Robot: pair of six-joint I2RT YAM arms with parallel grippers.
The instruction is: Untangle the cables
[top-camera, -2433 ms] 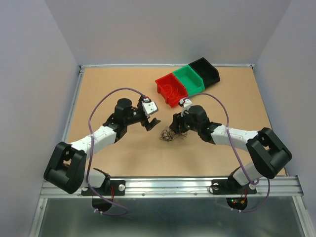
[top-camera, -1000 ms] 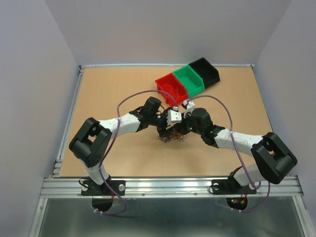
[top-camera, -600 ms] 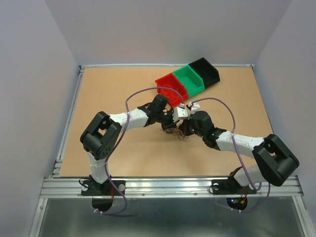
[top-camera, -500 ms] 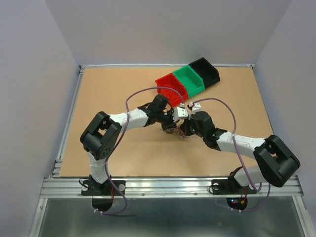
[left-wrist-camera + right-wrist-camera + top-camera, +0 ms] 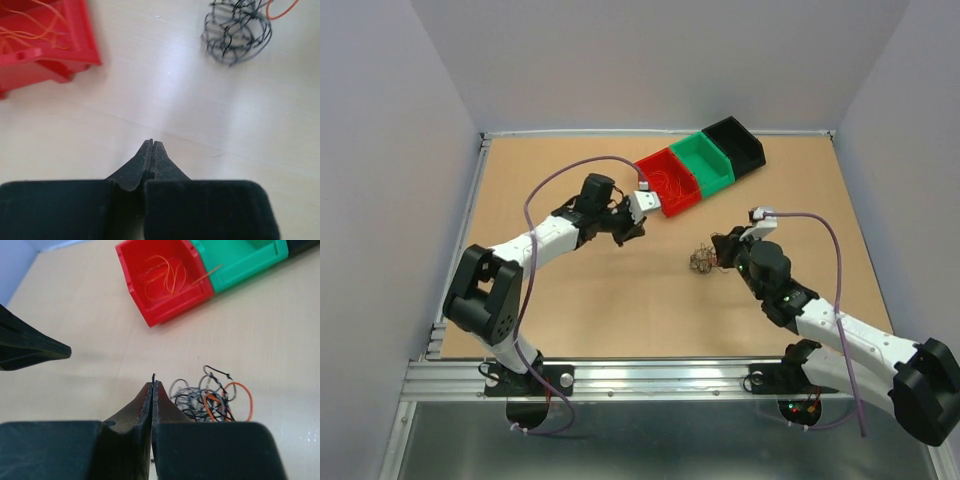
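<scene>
Wrist views show left claw, and right claw beside cables, pinched closed, a cable held in the right one.

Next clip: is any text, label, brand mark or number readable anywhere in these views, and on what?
None can be read.
The red bin, green bin and black bin have plain walls with no labels.
The table has no print.
Any marking on the white arm links is too small to tell.
</scene>
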